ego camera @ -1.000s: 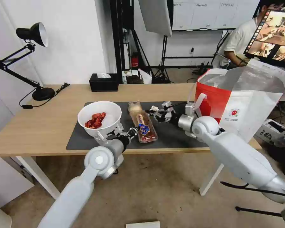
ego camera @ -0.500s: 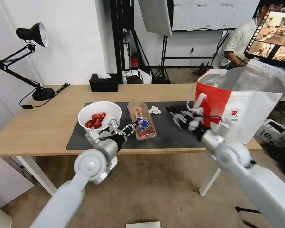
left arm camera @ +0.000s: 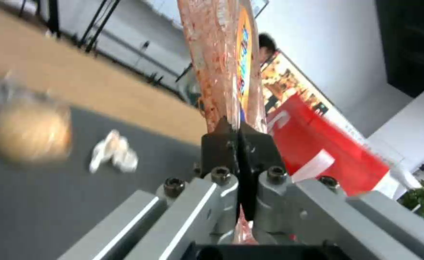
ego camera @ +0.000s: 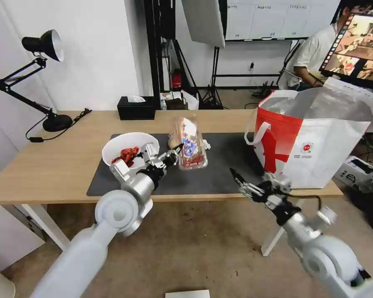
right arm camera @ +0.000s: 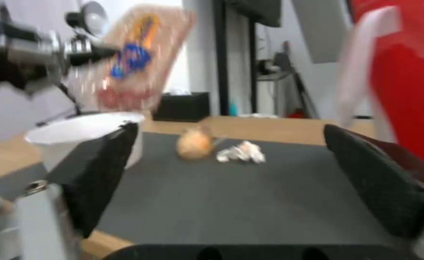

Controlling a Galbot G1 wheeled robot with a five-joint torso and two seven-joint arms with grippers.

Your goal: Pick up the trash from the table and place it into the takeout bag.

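The left wrist view shows the left gripper (left arm camera: 239, 144) pinching the tray (ego camera: 190, 142). The right gripper (ego camera: 253, 187) is spread at the desk (ego camera: 49, 165) edge, 5 o'clock. The bowl (ego camera: 130, 154) holds red shells.

No wording can be made out anywhere. The clear plastic tray (ego camera: 190, 143) carries a blue and orange label, its lettering too blurred to read. The takeout bag (ego camera: 319, 136) shows a small round red logo (ego camera: 306, 147) with tiny print beneath it, also illegible.
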